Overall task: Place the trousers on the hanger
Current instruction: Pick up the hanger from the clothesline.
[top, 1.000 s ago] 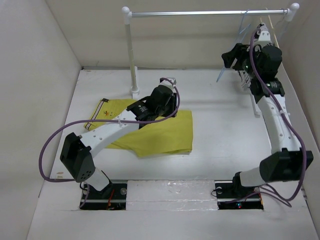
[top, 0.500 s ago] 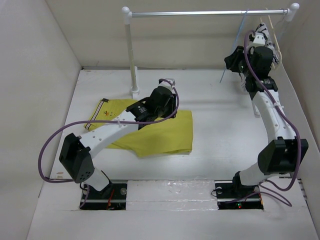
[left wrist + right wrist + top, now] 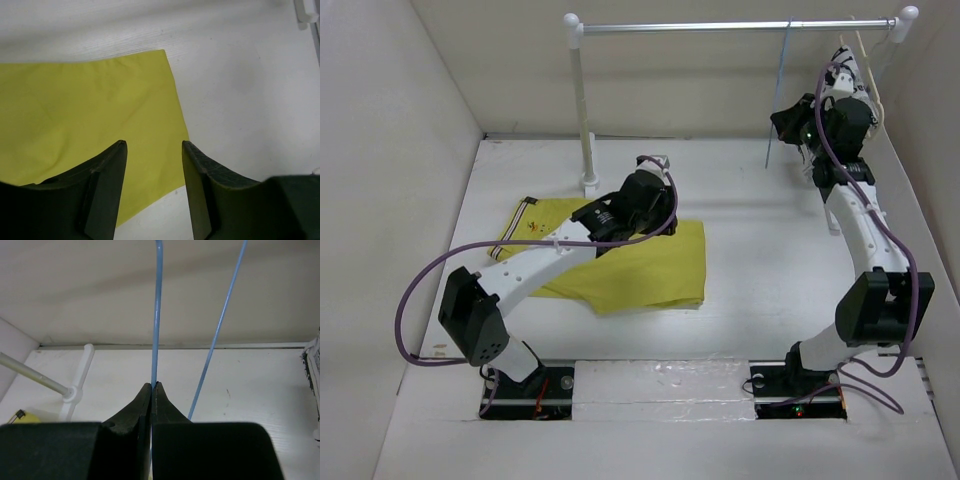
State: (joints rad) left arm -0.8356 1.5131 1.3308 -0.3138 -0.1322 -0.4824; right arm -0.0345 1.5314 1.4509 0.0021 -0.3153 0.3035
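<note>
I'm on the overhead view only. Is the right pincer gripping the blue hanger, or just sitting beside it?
Observer: Gripping. The right wrist view shows the right pincer shut on one thin upright wire of the hanger, pinched at the very tips.
Operator: And the hanger's other wire?
Observer: It slants free to the right of the fingers, not gripped.
Operator: What is the left pincer doing? The arm hides it from me.
Observer: The left wrist view shows the left pincer open over the corner of the trousers, with no cloth pinched between its fingers.
</note>
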